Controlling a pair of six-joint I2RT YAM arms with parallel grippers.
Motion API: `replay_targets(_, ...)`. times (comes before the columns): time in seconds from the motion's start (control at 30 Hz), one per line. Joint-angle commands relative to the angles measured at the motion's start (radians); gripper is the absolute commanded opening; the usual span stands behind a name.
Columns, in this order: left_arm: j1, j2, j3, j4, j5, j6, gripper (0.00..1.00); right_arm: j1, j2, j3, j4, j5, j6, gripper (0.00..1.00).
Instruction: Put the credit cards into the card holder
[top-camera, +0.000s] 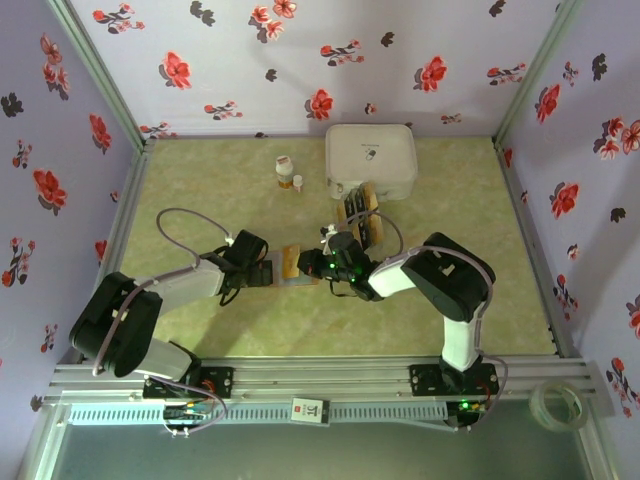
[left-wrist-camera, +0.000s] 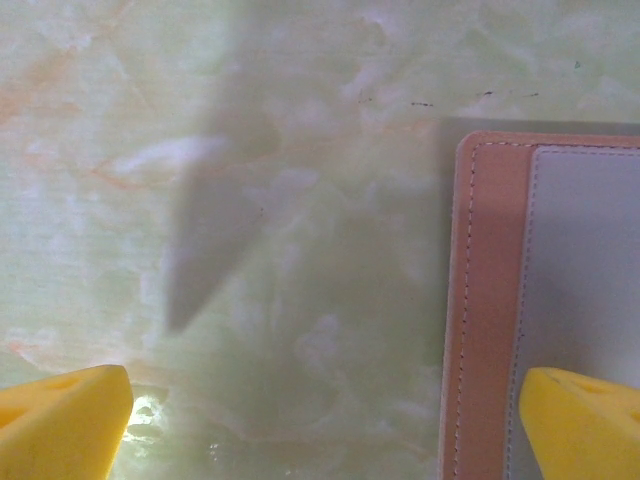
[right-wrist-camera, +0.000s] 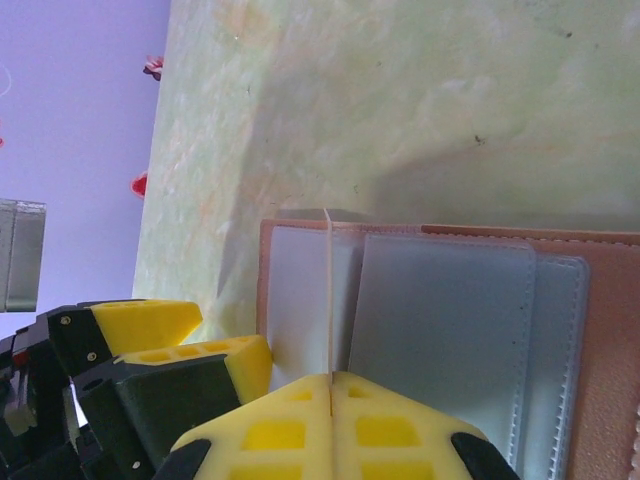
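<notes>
Two grippers with yellow fingers: left gripper (left-wrist-camera: 325, 420), right gripper (right-wrist-camera: 330, 385). One reddish-brown card holder (top-camera: 291, 264) between them. One credit card (right-wrist-camera: 329, 290), edge-on, pinched in the right gripper. More credit cards (top-camera: 362, 215) in a small cluster just beyond the right gripper, number unclear. One white box (top-camera: 371, 158) and two small bottles (top-camera: 285, 172) farther beyond.

Outer of card holder (right-wrist-camera: 600, 330): tan-brown leather-look, fine grain, pale stitching. Its inner pockets were smooth matt grey. Edge-on credit card (right-wrist-camera: 329, 290) looked like thin stiff plastic. Fingers (right-wrist-camera: 280, 430) of right gripper (right-wrist-camera: 330, 380) were yellow moulded plastic, matt. The table (left-wrist-camera: 300, 150) was a marbled pale-green sheet, smooth, with a faint sheen. The white box (top-camera: 370, 158) was smooth plastic. The front rail (top-camera: 330, 385) was ribbed bare metal.
</notes>
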Motion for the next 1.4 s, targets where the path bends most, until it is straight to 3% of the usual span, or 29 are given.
replay_targets(0.0,-0.009,0.015,-0.014,-0.008,-0.032,-0.015,1.00,0.010,0.014,0.008,0.043,0.009,0.010,0.00)
replay_targets(1.37,-0.016,0.018,-0.015,-0.001,-0.033,-0.012,1.00,0.018,0.024,-0.055,0.074,0.040,0.076,0.00)
